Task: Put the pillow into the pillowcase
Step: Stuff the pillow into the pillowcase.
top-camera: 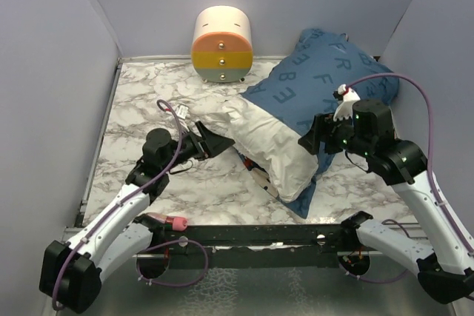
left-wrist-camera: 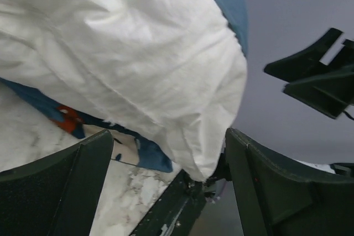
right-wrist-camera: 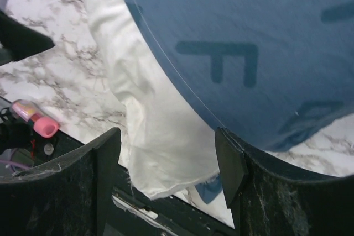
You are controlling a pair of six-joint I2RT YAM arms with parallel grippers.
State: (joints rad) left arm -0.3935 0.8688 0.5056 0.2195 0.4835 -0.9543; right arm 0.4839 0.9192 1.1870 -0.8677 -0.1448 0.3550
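- Pillow lies across the middle of the bench, by my estimate about half inside the pillowcase. The white end sticks out toward the lower centre of the overhead view. The blue cloth runs off to the upper right.
- A strip of blue shows under the bare white end, so the mouth of the case wraps the pillow rather than lying beside it.
- Your left tool, left of centre, is spread with nothing between its fingers. It sits just beside the bare end and points at it, which looks like a stance for pushing the pillow deeper.
- Your right tool, right of centre, is also spread and pinches nothing. It sits over the edge where blue meets white, but I can't tell whether it touches the cloth. That is a sensible spot to take the hem and hold it against a push.
- Risk, as I judge it: a plump pillow may drag a loose case along with it, so secure the hem first.
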